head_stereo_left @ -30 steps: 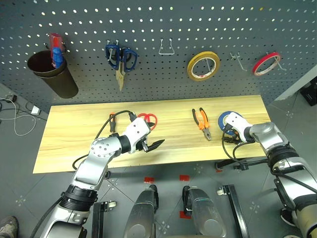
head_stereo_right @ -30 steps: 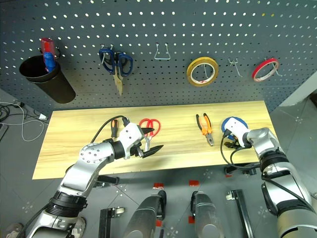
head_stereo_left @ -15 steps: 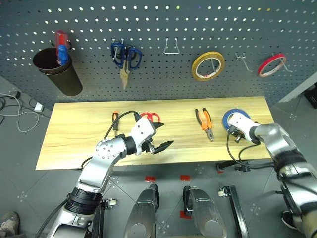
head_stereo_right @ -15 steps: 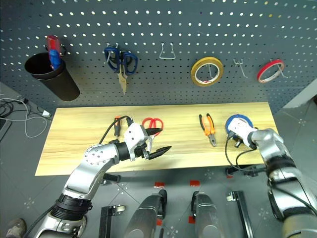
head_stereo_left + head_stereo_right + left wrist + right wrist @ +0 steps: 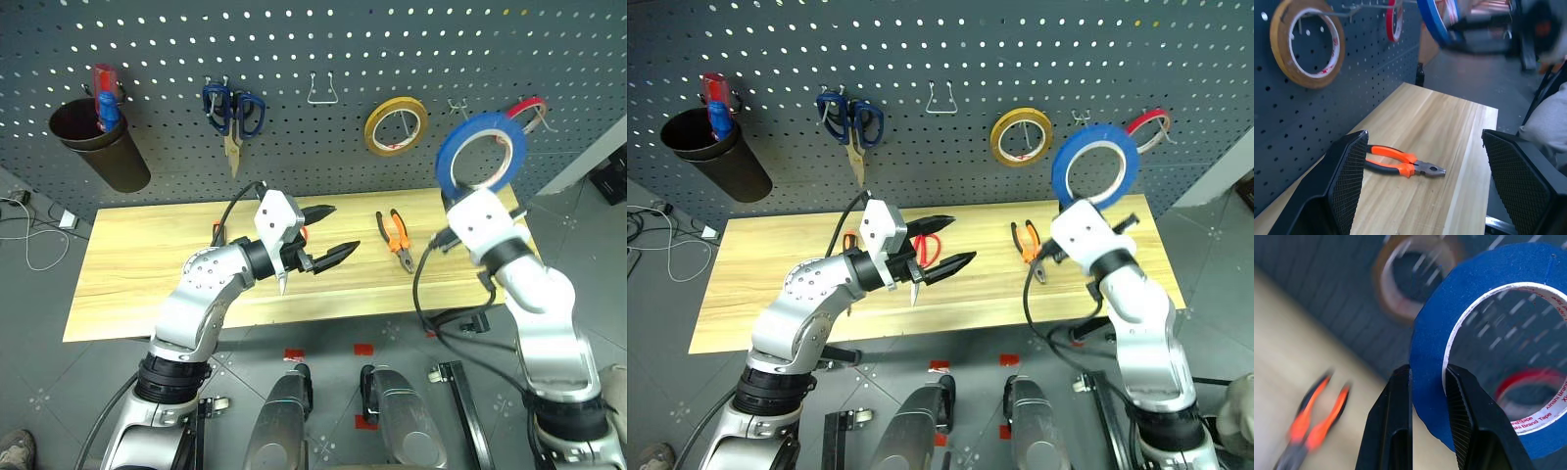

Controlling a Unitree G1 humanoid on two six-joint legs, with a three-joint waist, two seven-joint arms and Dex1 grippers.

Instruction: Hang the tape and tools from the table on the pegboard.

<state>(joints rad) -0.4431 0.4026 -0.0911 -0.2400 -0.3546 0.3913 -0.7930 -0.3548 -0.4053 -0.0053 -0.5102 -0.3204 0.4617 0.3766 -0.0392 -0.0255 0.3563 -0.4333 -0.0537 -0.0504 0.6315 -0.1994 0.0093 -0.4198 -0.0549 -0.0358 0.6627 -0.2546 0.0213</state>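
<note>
My right gripper (image 5: pixel 472 192) is shut on the lower rim of the blue tape (image 5: pixel 480 155), holding the ring upright in front of the pegboard (image 5: pixel 323 157), near the red tape ring. In the right wrist view both fingers (image 5: pixel 1399 411) pinch the tape's band (image 5: pixel 1430 333). My left gripper (image 5: pixel 331 235) hangs open and empty above the table (image 5: pixel 127 274), over the red-handled scissors (image 5: pixel 929 245), which it partly hides. The orange-and-black pliers (image 5: pixel 397 240) lie flat at mid-right of the table; they also show between the left fingers (image 5: pixel 1403 166). The screwdriver (image 5: pixel 850 240) peeks out behind the left arm.
On the pegboard hang a yellow tape ring (image 5: pixel 397 125), a red tape ring (image 5: pixel 529 106), blue-handled scissors (image 5: pixel 233 113) and a dark cup (image 5: pixel 98 152) holding red and blue items. An empty wire hook (image 5: pixel 323 90) sits between the scissors and the yellow tape.
My right gripper shut on the blue tape and lifted it off the table up to the pegboard. The left gripper rose a little, still open.
</note>
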